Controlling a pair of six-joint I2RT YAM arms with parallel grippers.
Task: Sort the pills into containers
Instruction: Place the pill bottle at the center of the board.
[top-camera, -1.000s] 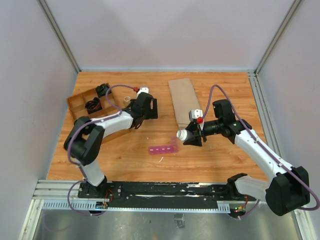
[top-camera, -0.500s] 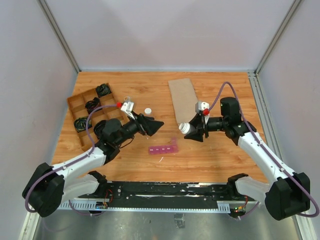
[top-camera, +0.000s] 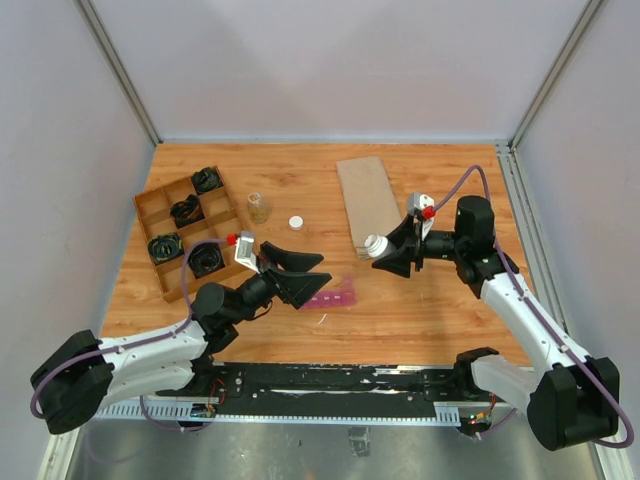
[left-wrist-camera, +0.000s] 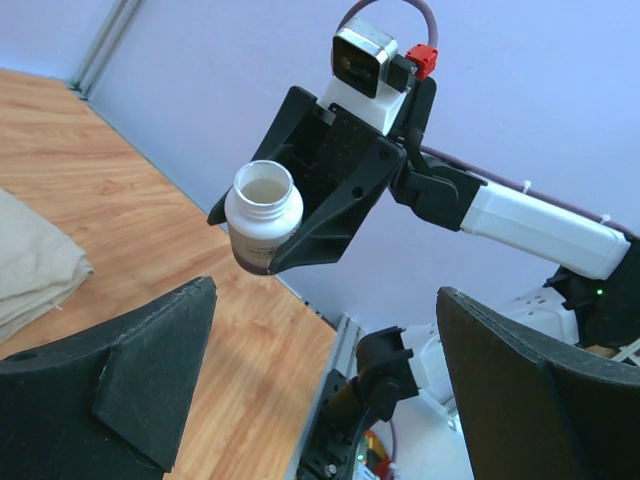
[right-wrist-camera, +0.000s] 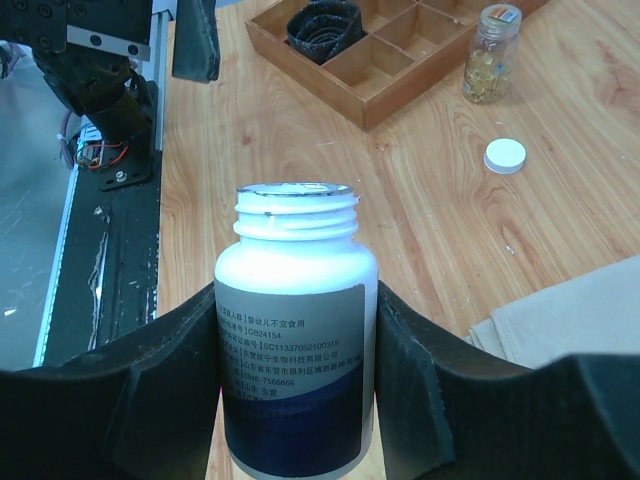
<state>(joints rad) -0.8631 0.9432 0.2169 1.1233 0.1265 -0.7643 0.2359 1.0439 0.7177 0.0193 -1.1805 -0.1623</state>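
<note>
Right of centre, the right claw (top-camera: 392, 256) is clamped round an uncapped white pill bottle (top-camera: 376, 244), held in the air. The pink pill strip (top-camera: 343, 297) lies lower centre, just beside the left claw (top-camera: 322, 275), which gapes wide and holds nothing. Judged best: carry the bottle over 1 compartment, then tip slowly. Whether the strip's lids are up cannot be told.
</note>
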